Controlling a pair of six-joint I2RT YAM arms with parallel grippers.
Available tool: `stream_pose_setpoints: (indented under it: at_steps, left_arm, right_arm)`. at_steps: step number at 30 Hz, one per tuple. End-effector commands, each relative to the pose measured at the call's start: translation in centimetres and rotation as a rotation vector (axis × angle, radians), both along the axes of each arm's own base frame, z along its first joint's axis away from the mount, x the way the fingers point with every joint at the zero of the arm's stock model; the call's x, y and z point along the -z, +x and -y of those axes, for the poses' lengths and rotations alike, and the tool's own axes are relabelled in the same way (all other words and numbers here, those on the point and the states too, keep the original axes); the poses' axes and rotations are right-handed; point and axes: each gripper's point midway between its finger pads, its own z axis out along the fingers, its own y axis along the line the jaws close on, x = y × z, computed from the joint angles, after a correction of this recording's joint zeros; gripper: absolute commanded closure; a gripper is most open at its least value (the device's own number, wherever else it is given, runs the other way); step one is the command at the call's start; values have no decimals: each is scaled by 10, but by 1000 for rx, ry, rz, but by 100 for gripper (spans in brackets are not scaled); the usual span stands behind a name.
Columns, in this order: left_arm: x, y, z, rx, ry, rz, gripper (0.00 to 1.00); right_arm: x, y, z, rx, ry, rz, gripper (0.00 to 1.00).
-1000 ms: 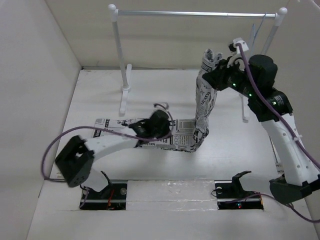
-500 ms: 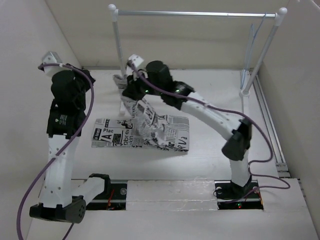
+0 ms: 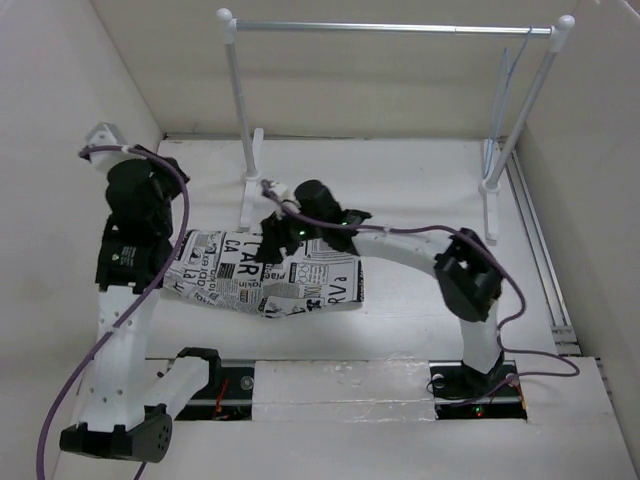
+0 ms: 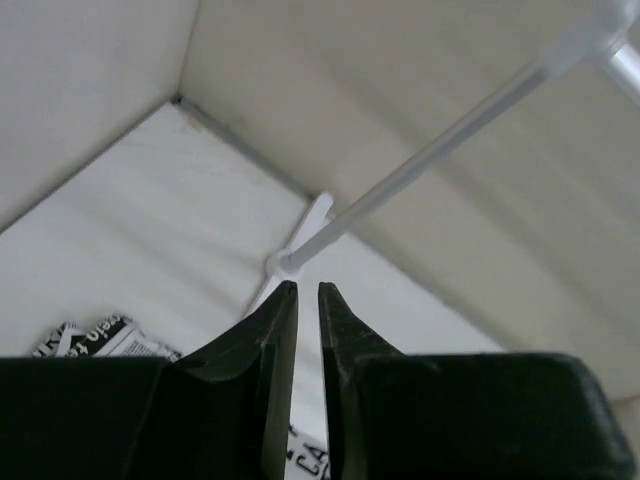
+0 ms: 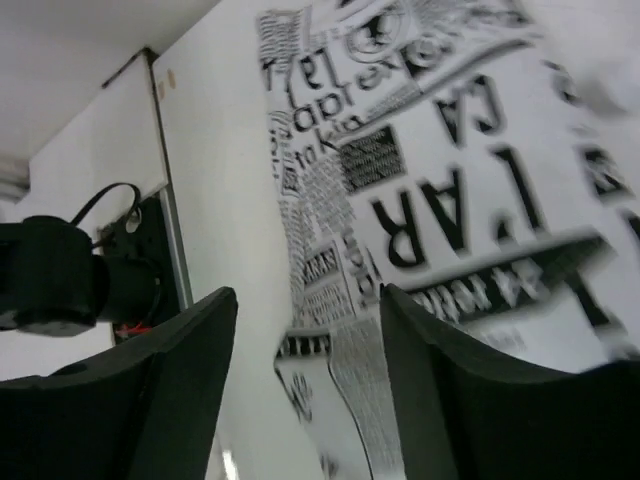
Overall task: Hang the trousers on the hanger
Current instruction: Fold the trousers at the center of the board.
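The trousers (image 3: pixel 265 275), white with black newsprint, lie folded flat on the table in the top view. My right gripper (image 3: pixel 275 245) hovers just above their middle, open, with nothing between the jaws; its wrist view shows the printed cloth (image 5: pixel 420 180) under the spread gripper (image 5: pixel 305 330). My left gripper (image 3: pixel 170 195) is raised above the trousers' left end, shut and empty (image 4: pixel 307 290); a corner of the cloth (image 4: pixel 100 335) shows beside it. The thin pale hanger (image 3: pixel 508 68) hangs at the right end of the rack rail, far from both grippers.
A white-posted rack with a silver rail (image 3: pixel 390 28) stands across the back; its left post foot (image 3: pixel 250 185) is just behind the trousers and its right foot (image 3: pixel 490 190) is at the right. White walls close in on the left, back and right.
My right gripper has let go of the lifted fold and come down lower. The trousers now lie flatter and a little further left. My left arm has risen and moved left.
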Motion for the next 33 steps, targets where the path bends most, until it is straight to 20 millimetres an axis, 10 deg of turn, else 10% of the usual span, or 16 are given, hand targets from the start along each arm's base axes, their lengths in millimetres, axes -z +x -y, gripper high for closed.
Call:
stream_pose_setpoints:
  at_steps: [1,3,4,7,12,19,23,27,33]
  left_arm:
    - [108,24,23,126,13,-241,88]
    - [153,31,35,186,-6,-319,83]
    - [185,38,44,227,-30,-395,82]
    - [285,38,49,226,-94,-598,81]
    - [328,48,47,246,-243,-658,80]
    - [396,25,-7,48,-346,-825,81]
    - [400,11,-17,-2,-399,-839,82]
    - [364,18,-9,65,-390,-729,83]
    - [279,46,54,254,-200,-558,84]
  right_arm:
    - [-91,23,59,32,176,195,40]
    - [-81,16,92,62,95,220,92]
    - [-69,15,104,73,60,219,100]
    - [19,-5,177,145,-147,99,100]
    - [70,-5,225,199,-235,34,100]
    - [147,-15,284,263,-351,-68,100]
    - [160,-21,302,278,-380,-106,100]
    - [104,-12,292,247,-342,-8,100]
    - [19,39,251,210,-207,169,100]
